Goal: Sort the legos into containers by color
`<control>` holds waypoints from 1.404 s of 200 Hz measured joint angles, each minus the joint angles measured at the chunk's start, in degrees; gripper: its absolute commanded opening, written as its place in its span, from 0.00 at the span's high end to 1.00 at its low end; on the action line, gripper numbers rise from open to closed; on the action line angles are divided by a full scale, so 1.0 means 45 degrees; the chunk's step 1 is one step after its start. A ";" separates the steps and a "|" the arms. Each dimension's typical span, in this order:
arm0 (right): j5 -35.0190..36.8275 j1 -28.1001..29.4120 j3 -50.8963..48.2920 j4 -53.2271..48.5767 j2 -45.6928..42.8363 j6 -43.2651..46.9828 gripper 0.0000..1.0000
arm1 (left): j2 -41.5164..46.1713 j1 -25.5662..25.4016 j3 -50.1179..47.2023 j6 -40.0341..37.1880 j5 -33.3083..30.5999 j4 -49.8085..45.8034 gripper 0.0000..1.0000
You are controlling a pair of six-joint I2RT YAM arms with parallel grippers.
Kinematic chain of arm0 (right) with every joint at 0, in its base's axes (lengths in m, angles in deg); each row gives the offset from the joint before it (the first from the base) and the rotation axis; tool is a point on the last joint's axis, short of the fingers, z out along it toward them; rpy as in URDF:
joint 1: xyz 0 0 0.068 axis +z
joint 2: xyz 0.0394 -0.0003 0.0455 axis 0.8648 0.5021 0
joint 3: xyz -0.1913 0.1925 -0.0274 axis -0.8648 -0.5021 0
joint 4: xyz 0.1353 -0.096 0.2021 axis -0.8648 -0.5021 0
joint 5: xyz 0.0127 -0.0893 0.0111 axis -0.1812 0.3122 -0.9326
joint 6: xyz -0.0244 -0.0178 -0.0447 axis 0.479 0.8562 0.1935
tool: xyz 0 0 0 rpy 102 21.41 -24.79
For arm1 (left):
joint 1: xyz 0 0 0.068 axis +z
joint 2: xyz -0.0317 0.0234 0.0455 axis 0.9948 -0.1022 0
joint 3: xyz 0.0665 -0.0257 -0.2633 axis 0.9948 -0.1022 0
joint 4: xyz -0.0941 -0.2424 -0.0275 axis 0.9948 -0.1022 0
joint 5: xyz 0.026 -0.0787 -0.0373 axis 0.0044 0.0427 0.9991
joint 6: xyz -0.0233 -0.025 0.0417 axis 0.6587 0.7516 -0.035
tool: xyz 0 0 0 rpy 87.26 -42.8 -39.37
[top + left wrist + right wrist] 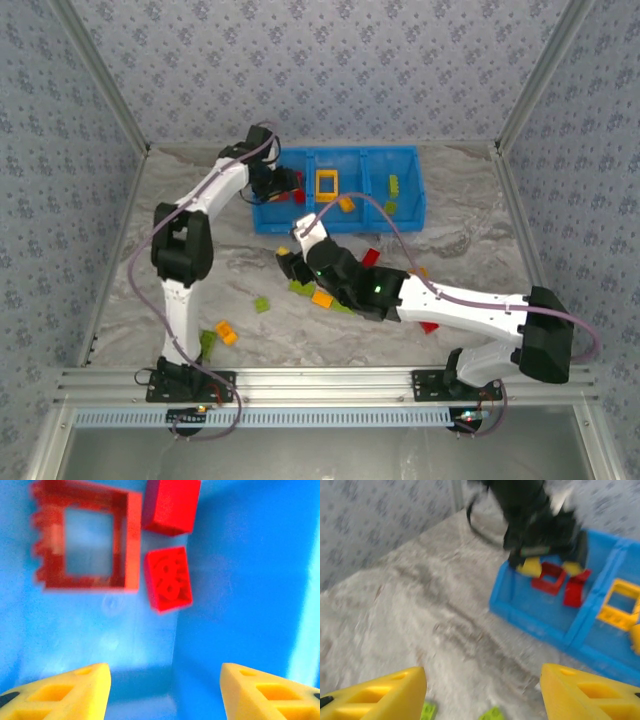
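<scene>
L wrist: red frame (132, 540) + 2 red bricks (168, 579); top: loose legos (262, 304).

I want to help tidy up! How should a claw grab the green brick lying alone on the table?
Probably from straight above, pinching two opposite side walls of the small lime green plastic brick. It lies flat on the grey marbled table, too low to catch from the side, and bare tabletop all round leaves room to close in.

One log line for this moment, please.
left tool open, empty, over red legos in tray | right tool open, empty, over table | loose legos on table
</scene>
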 measured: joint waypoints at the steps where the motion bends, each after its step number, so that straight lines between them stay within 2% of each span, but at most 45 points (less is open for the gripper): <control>1: -0.0073 0.0034 -0.0034 0.0000 0.0029 0.0000 0.36 | 0.0112 0.0000 -0.0087 0.0010 -0.0019 0.0000 0.39; 38: -0.1360 0.0515 0.0097 -0.0821 0.1894 -0.0617 0.34 | 0.6261 0.0005 -0.3881 0.0491 -0.1001 -0.0495 0.38; 58: -0.1875 0.0554 0.1413 -0.2035 0.3876 -0.1438 0.33 | 0.9408 0.0000 -0.5994 0.0787 -0.1438 -0.1059 0.36; 86: -0.2424 0.0607 0.3517 -0.3298 0.6309 -0.2827 0.27 | 1.3338 0.0005 -0.8694 0.1195 -0.1734 -0.2594 0.25; 130: -0.2885 0.0680 0.5552 -0.4833 0.8272 -0.4469 0.26 | 1.8355 0.0000 -1.0584 0.2074 -0.1073 -0.5047 0.23; 153: -0.3050 0.0646 0.6343 -0.5469 0.9020 -0.4969 0.29 | 1.9501 0.0000 -1.0593 0.2399 -0.0797 -0.6052 0.23; 169: -0.3152 0.0588 0.6523 -0.5678 0.9301 -0.5105 0.35 | 1.9890 0.0000 -1.0588 0.2535 -0.0665 -0.6591 0.23; 206: -0.3191 0.0447 0.6941 -0.6207 0.9680 -0.5425 0.49 | 1.9953 0.0000 -1.0588 0.2662 -0.0549 -0.7101 0.24; 281: -0.3079 0.0355 0.7276 -0.6319 0.9860 -0.5406 0.66 | 1.9948 0.0000 -1.0588 0.2657 -0.0204 -0.7043 0.24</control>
